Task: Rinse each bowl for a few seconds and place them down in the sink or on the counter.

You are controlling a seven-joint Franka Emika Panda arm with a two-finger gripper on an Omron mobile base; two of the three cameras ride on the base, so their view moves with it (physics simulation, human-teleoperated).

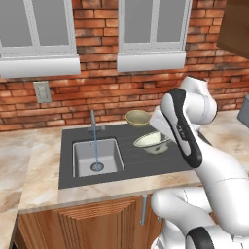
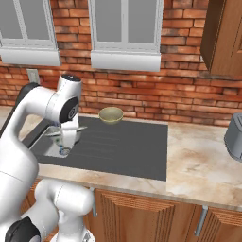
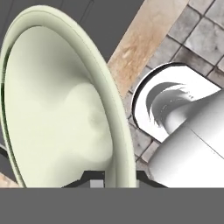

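The paler cream-green bowl (image 1: 150, 140) hangs tilted above the ribbed drainboard of the dark grey sink (image 1: 67, 160), just right of the basin. My gripper (image 1: 161, 142) is shut on its rim. In the hand view the bowl (image 3: 57, 109) shows its inside, with the rim pinched between my fingertips at the gripper (image 3: 111, 177). From the right, the arm hides most of that bowl (image 2: 54, 134) and the gripper (image 2: 66, 137). The olive-tan bowl (image 1: 137, 117) (image 2: 111, 115) sits upright at the back of the drainboard. Beige-pink counter (image 1: 39, 185) surrounds the sink.
A thin stream of water (image 1: 95, 143) runs from the faucet (image 1: 92, 116) down to the drain. A grey toaster (image 2: 235, 134) stands on the counter at the right, under a brown wall cabinet (image 2: 222, 38). A brick wall backs the counter.
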